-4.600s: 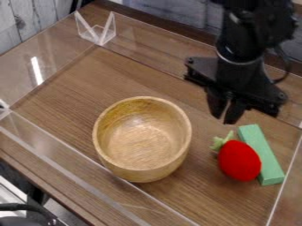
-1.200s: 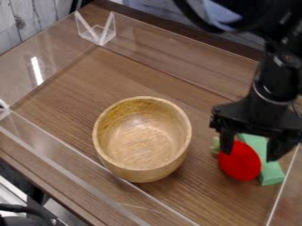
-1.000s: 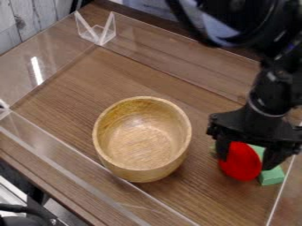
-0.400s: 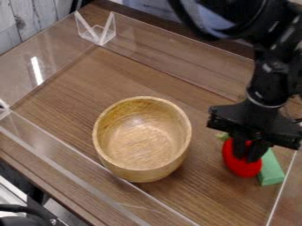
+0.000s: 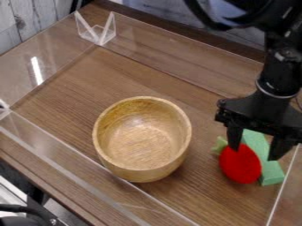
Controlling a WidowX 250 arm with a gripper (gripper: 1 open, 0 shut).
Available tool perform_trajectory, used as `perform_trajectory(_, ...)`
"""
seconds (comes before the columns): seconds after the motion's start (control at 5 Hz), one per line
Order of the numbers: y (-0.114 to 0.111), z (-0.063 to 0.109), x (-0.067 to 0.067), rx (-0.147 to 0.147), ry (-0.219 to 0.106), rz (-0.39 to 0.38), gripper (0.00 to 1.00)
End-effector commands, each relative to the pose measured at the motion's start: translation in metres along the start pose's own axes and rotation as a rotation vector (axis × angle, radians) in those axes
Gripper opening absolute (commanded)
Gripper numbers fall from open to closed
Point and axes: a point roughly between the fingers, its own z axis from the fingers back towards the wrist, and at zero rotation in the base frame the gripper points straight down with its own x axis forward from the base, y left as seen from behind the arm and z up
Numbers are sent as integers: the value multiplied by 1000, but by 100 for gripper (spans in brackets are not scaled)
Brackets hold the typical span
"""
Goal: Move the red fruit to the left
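Where the jaws had pinched in on the red fruit (image 5: 241,162) a moment ago, the tool (image 5: 260,141) now stands spread wide again, one finger to either side of the fruit's top, and grips nothing. It points straight down over the lower right of the frame. The close-and-reopen moved the fruit very little: it sits at about the same spot as a second ago, on the desk (image 5: 141,75), against the flat green block (image 5: 274,159), green leaves showing at its upper left.

Reading: the grasp attempt did not take. Either the fingers slipped off the matte round surface or the pinch was let go on purpose to re-seat. I cannot tell from this view whether the fingertips touch the fruit or just straddle it; the depth is hard to judge.

State of task: not begun in effect. The fruit is at the far right, right of the wooden bowl (image 5: 143,138), which lies between it and the open desk at left.

Next, as I judge it: lower a little, centre on the widest part, close again, lift clear. Risk: the fruit squirting out sideways against the block, or the carry clipping the bowl rim.
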Motion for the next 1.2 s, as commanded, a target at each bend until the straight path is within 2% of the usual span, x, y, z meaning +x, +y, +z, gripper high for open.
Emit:
perform_trajectory(0.0,-3,8,8,-39,-45,-26,100)
perform_trajectory(0.4,10,-18,5,-17,-15,-59,100)
perform_trajectory(0.6,18,-25,6,-11,-8,-48,0)
perform_trajectory(0.8,24,-13,11,-29,-17,-45,0)
perform_trajectory(1.0,23,8,19,-48,-39,-21,0)
